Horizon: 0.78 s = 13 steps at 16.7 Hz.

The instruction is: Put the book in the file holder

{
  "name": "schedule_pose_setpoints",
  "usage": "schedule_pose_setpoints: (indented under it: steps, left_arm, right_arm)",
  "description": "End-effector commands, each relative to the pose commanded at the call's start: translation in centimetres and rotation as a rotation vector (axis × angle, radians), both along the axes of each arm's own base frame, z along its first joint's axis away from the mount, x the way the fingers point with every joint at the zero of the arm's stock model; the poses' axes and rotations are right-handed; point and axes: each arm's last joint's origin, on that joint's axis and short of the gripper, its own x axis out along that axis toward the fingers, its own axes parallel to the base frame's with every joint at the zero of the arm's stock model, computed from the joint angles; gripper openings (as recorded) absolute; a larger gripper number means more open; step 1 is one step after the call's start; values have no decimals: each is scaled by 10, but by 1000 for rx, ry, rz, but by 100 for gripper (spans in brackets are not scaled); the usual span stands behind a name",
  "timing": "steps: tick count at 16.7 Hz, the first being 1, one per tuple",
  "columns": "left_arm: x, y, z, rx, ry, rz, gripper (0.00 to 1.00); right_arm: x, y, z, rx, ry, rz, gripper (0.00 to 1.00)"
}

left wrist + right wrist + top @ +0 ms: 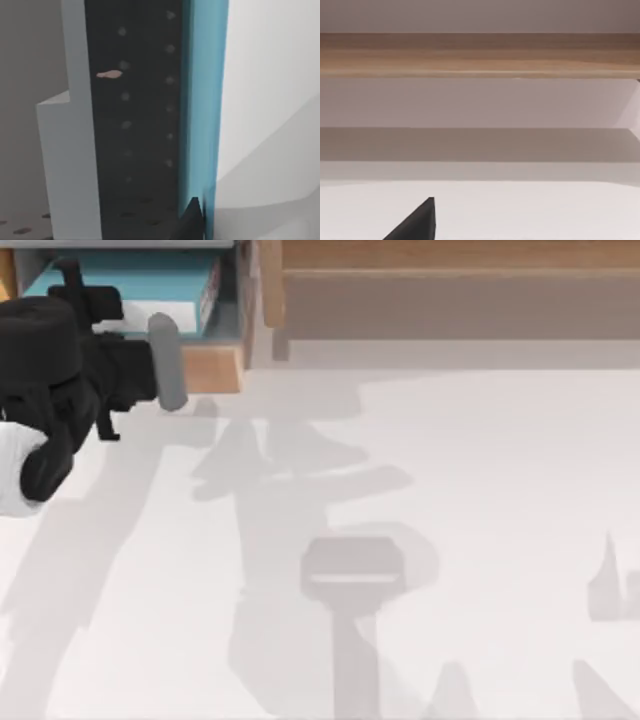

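Note:
The teal-blue book lies inside the file holder at the table's far left corner, its white page edges toward the tan front lip. My left gripper hangs right over the book, and the black arm covers the book's left part. The left wrist view looks along the book's teal cover, which runs beside a dark perforated inner panel and a pale grey divider of the holder. Whether the gripper grips the book cannot be seen. A black tip of my right gripper shows over the bare table.
A long brown wooden shelf runs along the back edge, to the right of the holder, and faces my right arm. The white table carries only the arms' shadows.

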Motion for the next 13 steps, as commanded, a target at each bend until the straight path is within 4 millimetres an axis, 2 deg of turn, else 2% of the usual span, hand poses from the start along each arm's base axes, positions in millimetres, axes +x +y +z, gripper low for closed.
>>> schedule_pose_setpoints:
  steps: [7, 13]
  left_arm:
    - [0, 0, 0, 0, 0, 0, 98]
    - [0, 0, 0, 0, 0, 0, 100]
  right_arm:
    - [0, 0, 0, 0, 0, 0, 100]
    - [0, 0, 0, 0, 0, 0, 100]
